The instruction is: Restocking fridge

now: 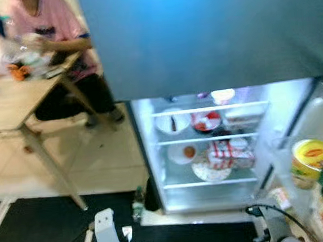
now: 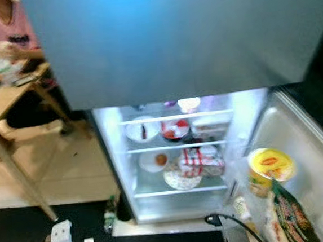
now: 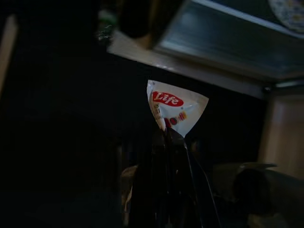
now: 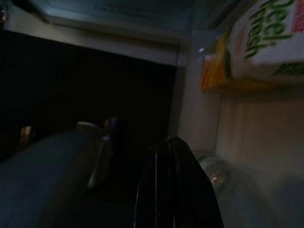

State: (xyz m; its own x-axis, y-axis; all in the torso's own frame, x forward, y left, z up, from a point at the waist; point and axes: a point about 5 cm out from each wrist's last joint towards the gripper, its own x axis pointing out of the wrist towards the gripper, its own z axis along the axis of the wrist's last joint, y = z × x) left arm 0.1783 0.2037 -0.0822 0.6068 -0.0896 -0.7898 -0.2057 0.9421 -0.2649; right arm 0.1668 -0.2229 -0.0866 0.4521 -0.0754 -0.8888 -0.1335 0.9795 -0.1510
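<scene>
The left tool pinches a small white packet at its bottom edge, the packet sticking up past the fingertips, low before the open fridge. White lettering on a red oval on it reads "Life". The right tool has its fingers pressed together, empty, beside the fridge door, where a pack reads "fresh".

Head views blurry, fridge shelf stuff mostly unreadable blobs. Person at table cut off by top edge. Green packet in door cropped at bottom edge. Sachet lower part lost behind dark fingers; small print unreadable.
</scene>
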